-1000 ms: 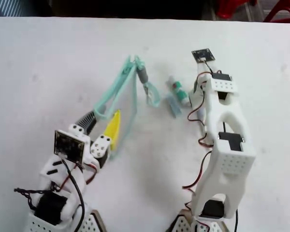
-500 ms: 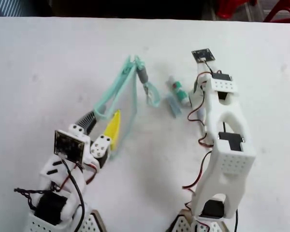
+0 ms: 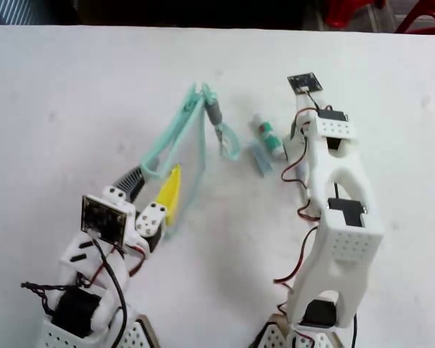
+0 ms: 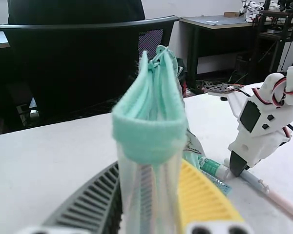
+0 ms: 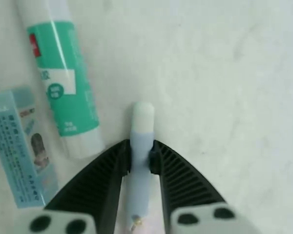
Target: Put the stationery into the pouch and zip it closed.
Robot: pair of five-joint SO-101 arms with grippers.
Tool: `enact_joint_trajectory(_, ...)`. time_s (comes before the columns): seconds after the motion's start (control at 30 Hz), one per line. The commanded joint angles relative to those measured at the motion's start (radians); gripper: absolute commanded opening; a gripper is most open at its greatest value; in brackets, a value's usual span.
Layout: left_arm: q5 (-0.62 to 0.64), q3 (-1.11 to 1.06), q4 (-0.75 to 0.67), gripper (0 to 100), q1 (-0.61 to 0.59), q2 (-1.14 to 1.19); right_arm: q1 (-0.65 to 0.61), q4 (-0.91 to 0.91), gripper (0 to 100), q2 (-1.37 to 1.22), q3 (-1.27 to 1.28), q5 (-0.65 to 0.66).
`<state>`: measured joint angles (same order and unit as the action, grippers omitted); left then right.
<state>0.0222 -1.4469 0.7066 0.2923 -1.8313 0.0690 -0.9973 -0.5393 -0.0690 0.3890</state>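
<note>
A clear pouch (image 3: 190, 148) with mint-green trim stands on edge on the white table, and my left gripper (image 3: 159, 192) is shut on its near end. In the left wrist view the pouch (image 4: 149, 126) rises between the grey and yellow fingers. My right gripper (image 5: 140, 151) is shut on a pale blue and white pen (image 5: 141, 131) lying on the table. Beside it lie a green-and-white glue stick (image 5: 58, 73) and a small light blue box (image 5: 22, 146). From above, the glue stick (image 3: 267, 134) and the box (image 3: 260, 158) lie between the pouch and the right gripper (image 3: 296, 145).
The table's far edge (image 3: 217, 27) borders a dark room with a black chair (image 4: 78, 63). A mint loop and a grey piece (image 3: 216, 116) hang at the pouch's far end. The right arm's white body (image 3: 337, 217) runs along the right side.
</note>
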Motion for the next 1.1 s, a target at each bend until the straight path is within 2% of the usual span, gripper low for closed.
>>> enact_joint_trajectory(0.0, -0.009, 0.003, -0.023, 13, 0.004, 0.01, 0.025, -0.018, 1.6, 0.036, -0.002, -0.003)
enact_joint_trajectory(1.07, -0.005, -0.008, -0.034, 13, 0.002, 0.01, 0.013, -0.021, 1.6, 0.104, -0.002, -0.002)
